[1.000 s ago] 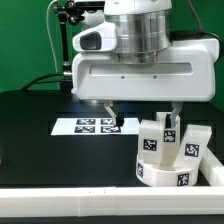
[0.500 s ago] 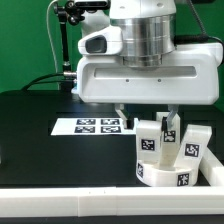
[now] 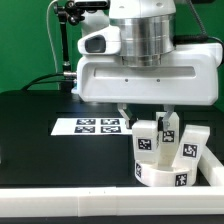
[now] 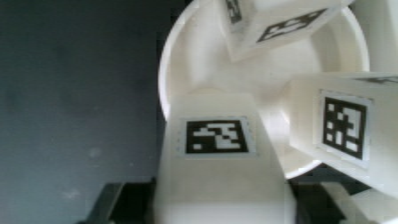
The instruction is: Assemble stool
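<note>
Looking at the wrist view, the gripper [image 4: 217, 200] was closed on a leg [image 4: 217, 150], one dark finger [image 4: 128, 198] showing on each side of the white block, with its marker tag facing the camera. My guess is it was gripped by its flanks like that so the block stayed square to the seat [image 4: 214, 80] underneath while being lined up.

In the exterior view the gripper [image 3: 170, 122] hung low over the stool cluster at the exterior view's right, near the front of the black table [image 3: 40, 140]. The round seat [image 3: 165, 175] lay flat there, with tagged blocks standing on or against it: one [image 3: 148, 140] toward the marker board [image 3: 99, 126], another [image 3: 191, 146] on the far side. Whether those were actually seated or just resting, I couldn't tell.

The marker board sat flat and apart from everything, nothing on it. A white bar [image 3: 100, 198] ran along the front edge, probably acting as a stop so the parts didn't slide.

Judging by this, assembly was mid-way, one leg being fitted.
</note>
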`<state>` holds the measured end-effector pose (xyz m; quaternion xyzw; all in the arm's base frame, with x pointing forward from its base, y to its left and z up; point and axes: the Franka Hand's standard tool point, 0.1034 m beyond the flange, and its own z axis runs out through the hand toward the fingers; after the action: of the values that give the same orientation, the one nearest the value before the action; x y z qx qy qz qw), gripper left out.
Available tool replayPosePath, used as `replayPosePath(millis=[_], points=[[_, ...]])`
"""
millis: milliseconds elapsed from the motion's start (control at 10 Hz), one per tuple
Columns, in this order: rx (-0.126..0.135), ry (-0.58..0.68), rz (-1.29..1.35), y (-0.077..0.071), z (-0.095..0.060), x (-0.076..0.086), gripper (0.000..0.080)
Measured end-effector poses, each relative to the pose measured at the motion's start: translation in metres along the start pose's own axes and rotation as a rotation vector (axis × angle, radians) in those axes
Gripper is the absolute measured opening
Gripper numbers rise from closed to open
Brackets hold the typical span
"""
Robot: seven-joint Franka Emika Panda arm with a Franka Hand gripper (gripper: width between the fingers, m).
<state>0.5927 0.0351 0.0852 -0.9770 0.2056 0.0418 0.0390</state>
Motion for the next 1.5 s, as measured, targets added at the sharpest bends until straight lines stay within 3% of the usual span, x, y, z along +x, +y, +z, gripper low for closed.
replayPosePath(millis=[600, 1100, 1500], points=[[0.000, 0.004, 0.532, -0.003, 0.002, -0.002, 0.0338], [0.018, 0.006, 1.128, -0.014, 0.003, -0.009, 0.0338], [0.032, 0.015, 1.449, -0.016, 0.003, -0.007, 0.0338]])
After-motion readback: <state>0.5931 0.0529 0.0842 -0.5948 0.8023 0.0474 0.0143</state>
